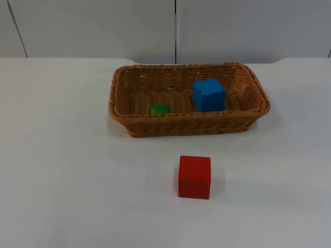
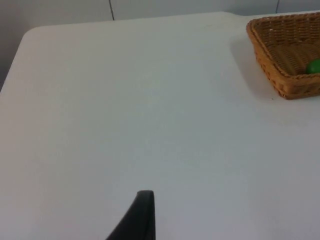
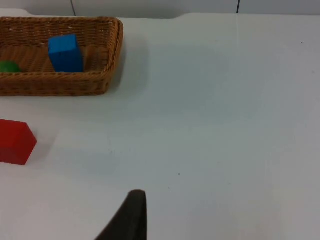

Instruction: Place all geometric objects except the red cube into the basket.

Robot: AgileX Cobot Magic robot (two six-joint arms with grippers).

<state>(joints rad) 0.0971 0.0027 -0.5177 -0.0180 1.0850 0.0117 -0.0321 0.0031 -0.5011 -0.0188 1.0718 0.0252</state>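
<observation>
Two shapes lie in the basket (image 1: 129,124); red cube (image 1: 194,177) outside.

No text, label, brand, number or sign can be read on anything: the wicker basket (image 1: 189,125), the red cube (image 1: 194,177), the blue cube (image 1: 209,94) and the table (image 1: 67,181) are all plain.

Brown woven basket (image 1: 189,126); blue cube (image 1: 209,94); green ball (image 1: 160,109); red cube (image 1: 194,177).

a white table top (image 1: 62,170) meets a grey partition wall (image 1: 93,26) with vertical seams.
</observation>
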